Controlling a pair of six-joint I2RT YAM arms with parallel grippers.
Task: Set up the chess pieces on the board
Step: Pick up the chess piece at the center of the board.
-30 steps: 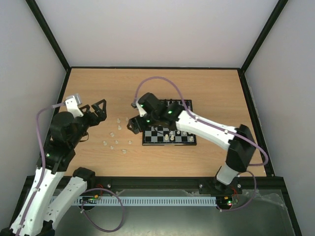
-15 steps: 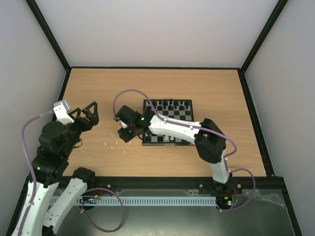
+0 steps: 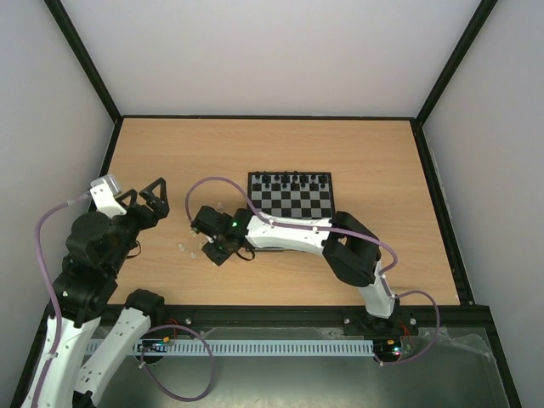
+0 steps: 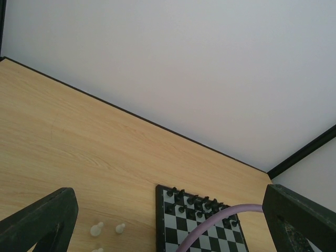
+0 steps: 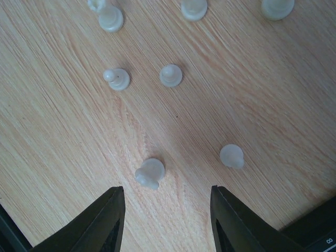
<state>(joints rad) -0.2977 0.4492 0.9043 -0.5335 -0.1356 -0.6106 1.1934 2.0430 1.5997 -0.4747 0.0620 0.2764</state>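
Your tabletop (image 3: 357, 153) takes up the middle of the overhead view, pale wood with a dark rim. The right arm (image 3: 289, 234) reaches from the lower right of that frame toward centre-left, lying across the near edge of the board (image 3: 293, 200). The left arm (image 3: 89, 255) rises at the lower left. The board sits just right of centre, with black chessmen (image 3: 293, 180) lined along its upper rows. Your left claw (image 3: 153, 197) is released. In its wrist view the fingers are spread wide at the two lower corners with nothing between them, aimed across the wood toward the board. Your right claw (image 5: 166, 191) hangs low over the bare wood left of the board. Its fingers stand partly apart at the bottom of the wrist view, grasping nothing. The loose chess pieces (image 5: 171, 75) are scattered on the tabletop there, off the board. One translucent piece (image 5: 149, 173) lies just above the gap between the fingers and nearer the left-hand one. Another (image 5: 231, 156) is up and to its right, and five more are spread toward the top edge.
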